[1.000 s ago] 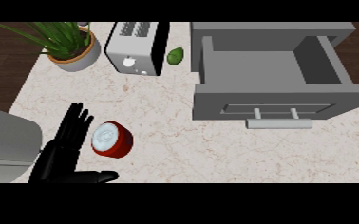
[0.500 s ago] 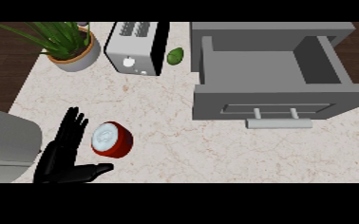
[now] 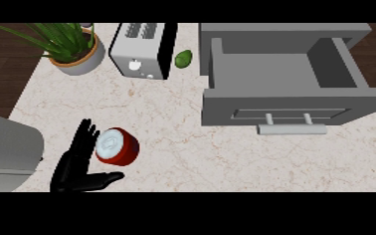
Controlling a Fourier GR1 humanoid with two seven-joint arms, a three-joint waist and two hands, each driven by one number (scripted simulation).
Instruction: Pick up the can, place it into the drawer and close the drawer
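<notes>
Nearby, the left robot hand [image 3: 75,162], released, flanks the can [image 3: 116,146]; toaster [image 3: 144,50] stands well apart.

Bare counter [image 3: 183,149] lies between the can [image 3: 116,146] and the open drawer [image 3: 283,77], its inside apparently unobstructed.

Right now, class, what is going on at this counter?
The robot's left hand is open beside a red can on the counter, fingers along its left side and thumb stretched out below it; it has not closed round it. The grey drawer at the right stands open with nothing in it. The right hand is out of view.
</notes>
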